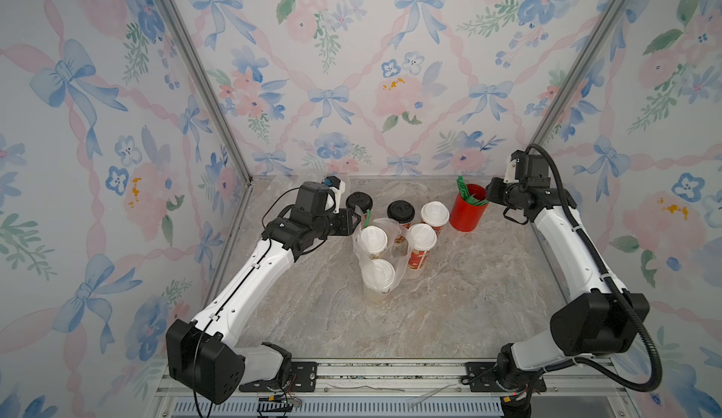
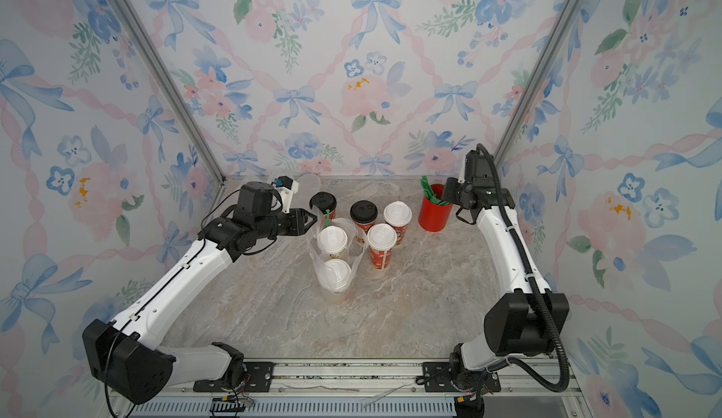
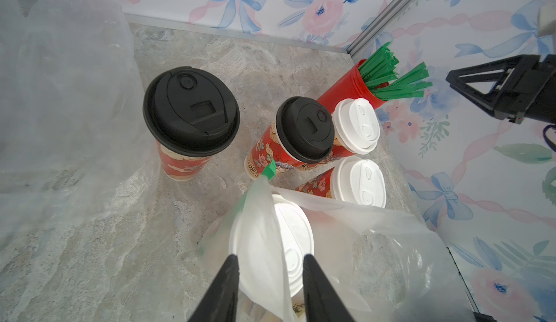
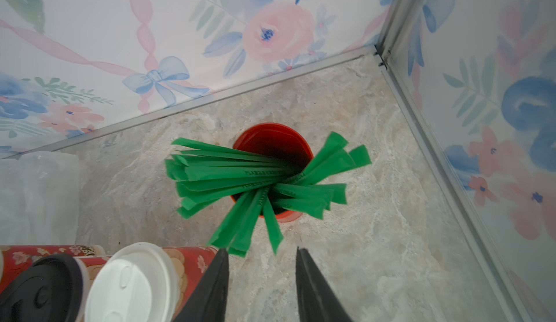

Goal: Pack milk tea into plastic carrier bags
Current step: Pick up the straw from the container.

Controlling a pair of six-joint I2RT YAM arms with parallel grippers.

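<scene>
Two-armed, hovering: straddling carrier bag handle (image 3: 261, 215) (loose, unpinched) with left gripper (image 3: 270, 257), jaws apart, above bagged white-lidded cup (image 3: 301, 230); poising right gripper (image 4: 261, 249), parted, empty, by straw cup (image 4: 270, 134).

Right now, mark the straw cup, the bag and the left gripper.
straw cup (image 1: 467, 217): in a top view, red wall.
bag (image 3: 391, 233): left wrist view, clear side film.
left gripper (image 3: 270, 258): left wrist view, between fingertips.
</scene>
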